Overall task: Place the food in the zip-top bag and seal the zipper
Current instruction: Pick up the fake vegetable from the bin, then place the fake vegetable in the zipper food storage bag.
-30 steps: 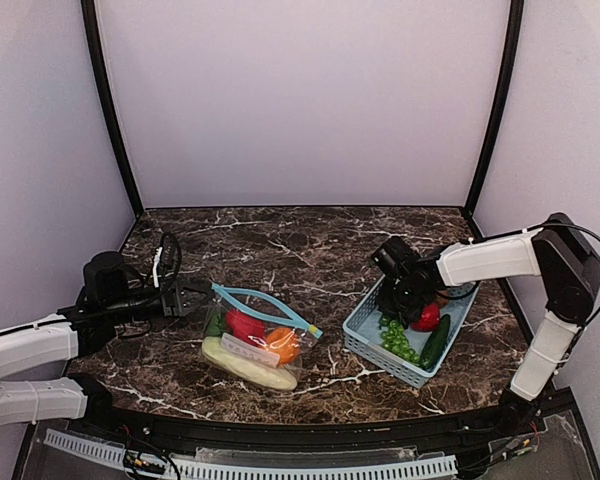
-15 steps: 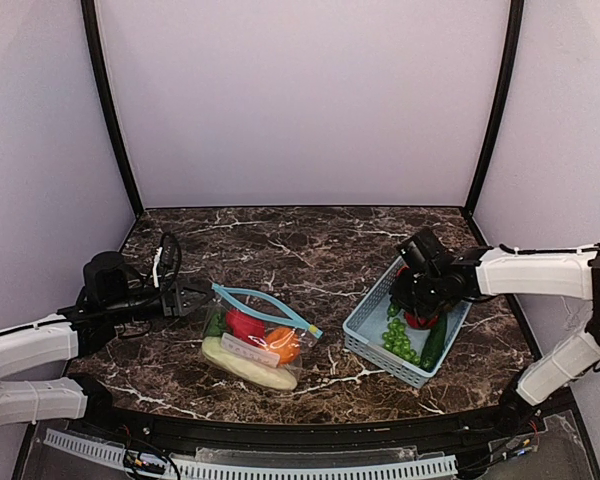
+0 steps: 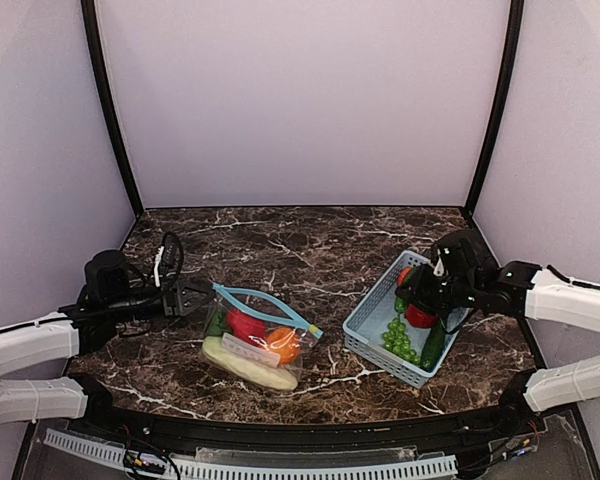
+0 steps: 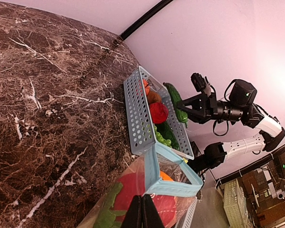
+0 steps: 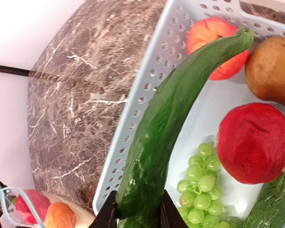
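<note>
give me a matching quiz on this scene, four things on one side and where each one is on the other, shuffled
Things:
1. long green vegetable
2. green grapes
3. cream-white squash
4. zipper

Places:
a. inside the zip-top bag
b. pinched at one end by the left gripper
c. clamped in the right gripper
d. lying in the basket

Pairs: 1-c, 2-d, 3-a, 4-b

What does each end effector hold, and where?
Left end effector pinches the zip-top bag by its zipper; right end effector grips the green cucumber near one end.
</note>
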Robot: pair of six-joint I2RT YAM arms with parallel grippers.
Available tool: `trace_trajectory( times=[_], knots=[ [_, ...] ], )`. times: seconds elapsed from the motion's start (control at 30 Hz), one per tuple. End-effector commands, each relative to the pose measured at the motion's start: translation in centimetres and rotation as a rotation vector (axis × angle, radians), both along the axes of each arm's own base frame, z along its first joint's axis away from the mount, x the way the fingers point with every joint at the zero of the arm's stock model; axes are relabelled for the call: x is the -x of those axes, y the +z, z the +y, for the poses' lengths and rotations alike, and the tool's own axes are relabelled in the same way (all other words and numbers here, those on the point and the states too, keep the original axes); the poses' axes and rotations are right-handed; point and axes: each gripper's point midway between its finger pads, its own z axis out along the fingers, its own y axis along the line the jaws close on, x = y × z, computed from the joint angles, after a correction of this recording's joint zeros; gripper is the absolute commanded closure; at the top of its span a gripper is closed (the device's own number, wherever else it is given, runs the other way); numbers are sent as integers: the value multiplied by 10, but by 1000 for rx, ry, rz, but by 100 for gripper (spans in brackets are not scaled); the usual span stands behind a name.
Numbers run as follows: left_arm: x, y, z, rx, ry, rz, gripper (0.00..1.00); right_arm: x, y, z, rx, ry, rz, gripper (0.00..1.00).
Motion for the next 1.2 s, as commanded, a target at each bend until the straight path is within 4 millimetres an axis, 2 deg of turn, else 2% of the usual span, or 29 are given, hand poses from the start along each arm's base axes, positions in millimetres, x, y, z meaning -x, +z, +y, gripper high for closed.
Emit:
trace_trajectory(
  times=[0.0, 0.3, 0.43, 0.63, 0.8, 1.0, 1.17],
  knots=[
    [2, 16, -9, 3, -77, -49, 99, 10, 40, 30, -38, 262, -198, 88],
    [8, 33, -23, -48, -229, -93, 99, 52, 104, 102, -67, 684, -498, 88],
    [6, 35, -28, -36, -262, -87, 99, 70, 118, 142, -77, 828, -557, 88],
    [3, 32, -33, -29, -292, -77, 99, 81, 119, 188, -56, 978, -619, 87],
    [2, 33, -35, -27, -309, -78, 99, 75, 116, 211, -12, 1061, -678, 87],
    [-1, 29, -37, -41, -320, -65, 99, 76, 114, 227, -10, 1141, -710, 87],
    [-1, 29, -38, -37, -329, -61, 99, 78, 107, 231, -28, 1153, -736, 86]
  ],
)
